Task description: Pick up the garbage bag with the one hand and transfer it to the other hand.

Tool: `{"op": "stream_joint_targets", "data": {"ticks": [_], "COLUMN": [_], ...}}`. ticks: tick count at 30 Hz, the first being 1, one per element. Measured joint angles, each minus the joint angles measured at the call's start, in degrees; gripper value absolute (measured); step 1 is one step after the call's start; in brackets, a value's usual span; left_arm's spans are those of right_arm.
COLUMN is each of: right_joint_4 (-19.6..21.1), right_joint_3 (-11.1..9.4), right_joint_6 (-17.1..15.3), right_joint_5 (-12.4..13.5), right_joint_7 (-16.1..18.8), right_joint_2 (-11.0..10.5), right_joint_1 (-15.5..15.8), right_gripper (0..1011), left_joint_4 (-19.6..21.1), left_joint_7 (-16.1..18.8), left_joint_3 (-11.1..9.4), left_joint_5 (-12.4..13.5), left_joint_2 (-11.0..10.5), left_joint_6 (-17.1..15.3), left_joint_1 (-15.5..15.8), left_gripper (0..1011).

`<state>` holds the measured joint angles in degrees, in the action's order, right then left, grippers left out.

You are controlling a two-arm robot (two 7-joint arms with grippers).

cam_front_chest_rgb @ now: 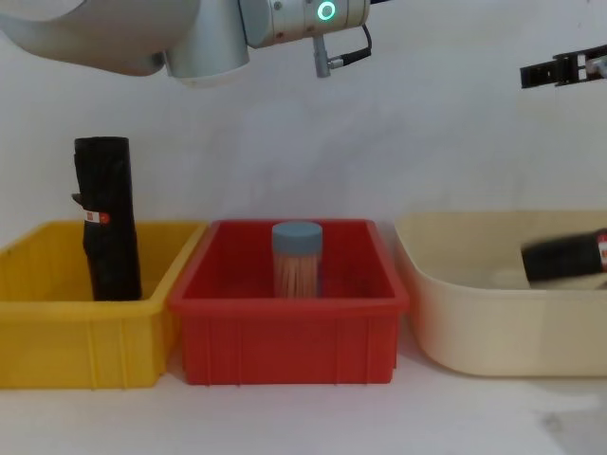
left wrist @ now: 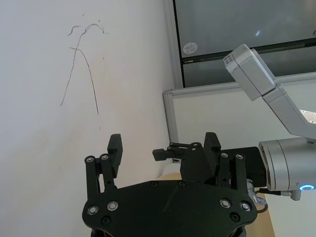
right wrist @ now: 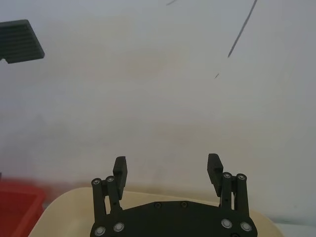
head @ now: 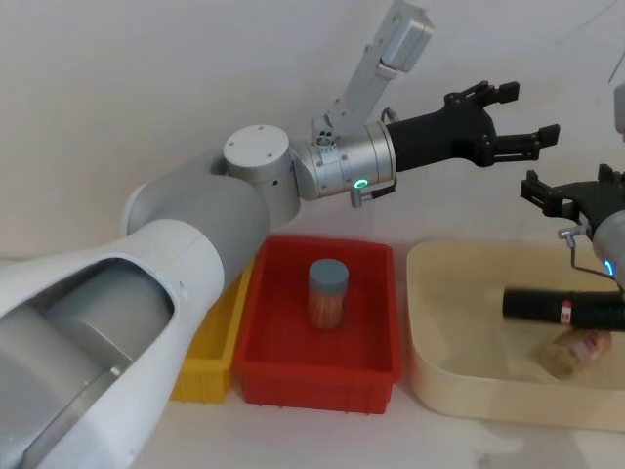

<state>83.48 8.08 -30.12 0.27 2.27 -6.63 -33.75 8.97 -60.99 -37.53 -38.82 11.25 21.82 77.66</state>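
Observation:
The garbage bag (head: 537, 304), a black roll with a red and white label, lies on its side in the cream tub (head: 459, 381); the chest view shows the garbage bag (cam_front_chest_rgb: 561, 259) behind the tub's wall. My left gripper (head: 532, 110), on the green-lit arm, hangs open and empty high above the tub. In the left wrist view the left gripper (left wrist: 163, 148) has its fingers wide apart. My right gripper (head: 568, 184), on the blue-lit arm, hovers open just beside it, above the bag. Nothing sits between the fingers of the right gripper (right wrist: 168, 168).
A red bin (head: 293, 376) holds a jar (head: 328, 293) with a grey-blue lid. To its left, a yellow bin (cam_front_chest_rgb: 57, 341) holds a taller black roll (cam_front_chest_rgb: 107, 218) standing upright. A clear packet (head: 574, 352) lies in the cream tub beside the bag.

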Motion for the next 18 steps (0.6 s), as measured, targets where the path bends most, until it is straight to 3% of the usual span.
{"op": "stream_joint_targets", "data": {"ticks": [18], "right_joint_4": [-0.58], "right_joint_3": [-0.55], "right_joint_6": [-0.65], "right_joint_5": [0.10], "right_joint_7": [-0.48], "right_joint_2": [0.33], "right_joint_1": [-0.36], "right_gripper": [1000], "left_joint_4": [0.00], "left_joint_7": [0.00], "left_joint_3": [0.00], "left_joint_5": [0.00], "left_joint_2": [0.00], "left_joint_6": [0.00], "left_joint_1": [0.00], "left_gripper": [1001]}}
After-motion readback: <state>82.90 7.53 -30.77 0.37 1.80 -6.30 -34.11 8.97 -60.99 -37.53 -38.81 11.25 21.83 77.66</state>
